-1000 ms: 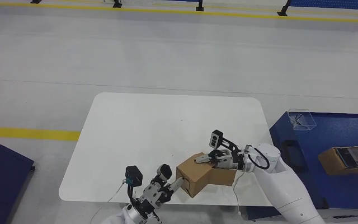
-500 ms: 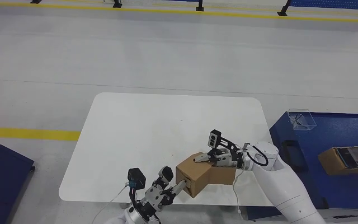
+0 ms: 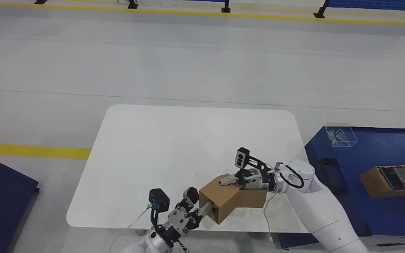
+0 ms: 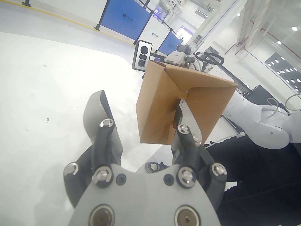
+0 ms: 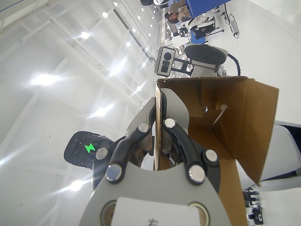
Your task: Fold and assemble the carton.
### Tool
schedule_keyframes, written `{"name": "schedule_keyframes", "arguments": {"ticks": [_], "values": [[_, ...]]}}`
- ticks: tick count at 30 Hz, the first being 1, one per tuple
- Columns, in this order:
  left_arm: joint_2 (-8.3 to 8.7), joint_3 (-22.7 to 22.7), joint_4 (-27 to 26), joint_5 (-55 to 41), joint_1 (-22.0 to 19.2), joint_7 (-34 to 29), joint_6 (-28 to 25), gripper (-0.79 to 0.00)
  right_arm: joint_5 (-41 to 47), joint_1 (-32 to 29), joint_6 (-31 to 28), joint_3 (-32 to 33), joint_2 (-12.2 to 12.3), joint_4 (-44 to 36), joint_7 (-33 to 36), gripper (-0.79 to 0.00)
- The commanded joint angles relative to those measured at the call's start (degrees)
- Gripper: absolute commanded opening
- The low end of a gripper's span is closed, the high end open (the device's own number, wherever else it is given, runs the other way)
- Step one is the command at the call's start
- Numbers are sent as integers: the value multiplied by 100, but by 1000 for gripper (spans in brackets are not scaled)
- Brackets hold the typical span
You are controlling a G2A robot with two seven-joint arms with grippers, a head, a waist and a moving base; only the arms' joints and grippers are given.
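Currently the carton [image 3: 223, 197] lies on its side at the near edge of the white table [image 3: 158, 145], between the two arms. Whether it rests on the surface or is lifted just off it cannot be told. It sits almost where it was a second ago. The end flaps [image 4: 202, 102] facing the left arm are folded inward and meet at a central seam. Seen from inside, a small gap shows between them, so the closure is judged incomplete. The right gripper [image 5: 160, 109] is clamped on the carton's side wall [image 5: 158, 95], one finger inside and one outside. It has not shifted and acts as the fixed support. The left gripper [image 4: 141, 98] is spread wide. One finger [image 4: 182, 118] presses its tip into the seam of the end flaps, while the other finger [image 4: 103, 111] stands clear over the table, touching nothing. During the last second the left wrist has barely moved, keeping that fingertip at the carton's end. Consequence for the task: the flap-pressing step is judged to be in progress. The opposite end of the carton stands open toward the right arm and is not yet folded.
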Motion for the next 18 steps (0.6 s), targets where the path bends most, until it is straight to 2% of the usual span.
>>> {"name": "schedule_keyframes", "arguments": {"ticks": [1, 8, 11, 18], "values": [[0, -5, 8, 20, -7, 3, 51, -308, 4, -8, -1, 8, 5, -7, 2, -785], [0, -25, -41, 9, 40, 192, 69, -314, 110, -6, 61, 42, 15, 50, 2, -785], [17, -134, -113, -128, 144, 295, -30, -299, 200, 3, 107, 69, 19, 99, 29, -785], [59, -372, -260, -329, 378, 417, -176, -320, 339, 51, 255, 42, 17, 211, 134, -785]]}}
